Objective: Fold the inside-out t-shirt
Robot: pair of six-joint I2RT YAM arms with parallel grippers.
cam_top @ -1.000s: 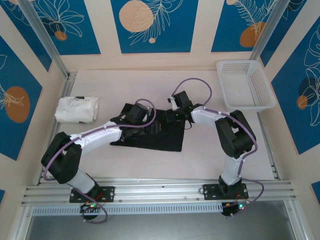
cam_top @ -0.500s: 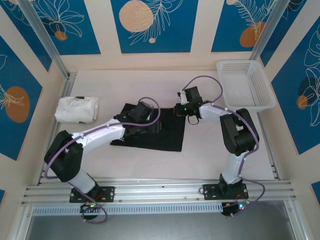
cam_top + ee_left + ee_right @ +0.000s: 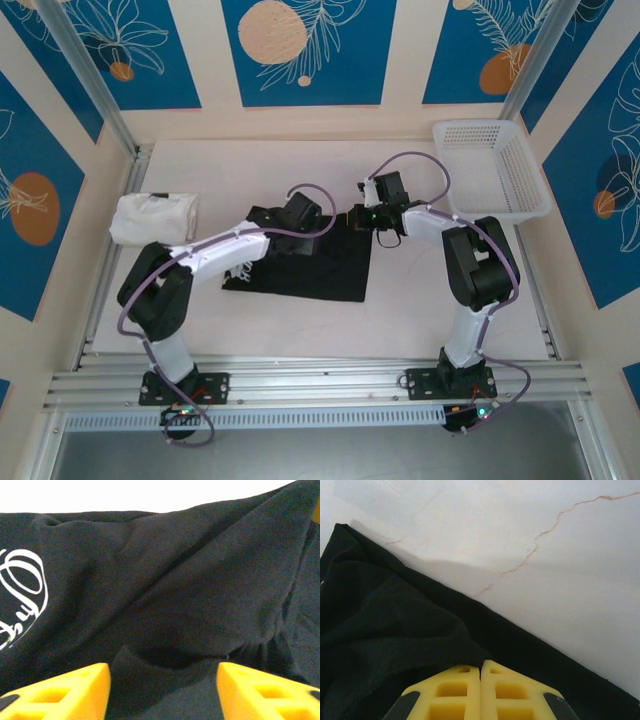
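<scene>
The black soft cloth t-shirt (image 3: 318,268) lies spread in the middle of the pale flat table (image 3: 300,330), with its far part rumpled. The left gripper (image 3: 162,680) is low over that rumpled part, its yellow fingers well apart and a dark fold of cloth between them. The right gripper (image 3: 481,672) sits at the shirt's far right corner, its fingers pressed together on a raised ridge of the cloth.

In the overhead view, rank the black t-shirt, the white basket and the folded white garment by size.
1-2. black t-shirt and white basket: look about alike; the left arm hides part of the shirt.
3. folded white garment: clearly smallest.
</scene>
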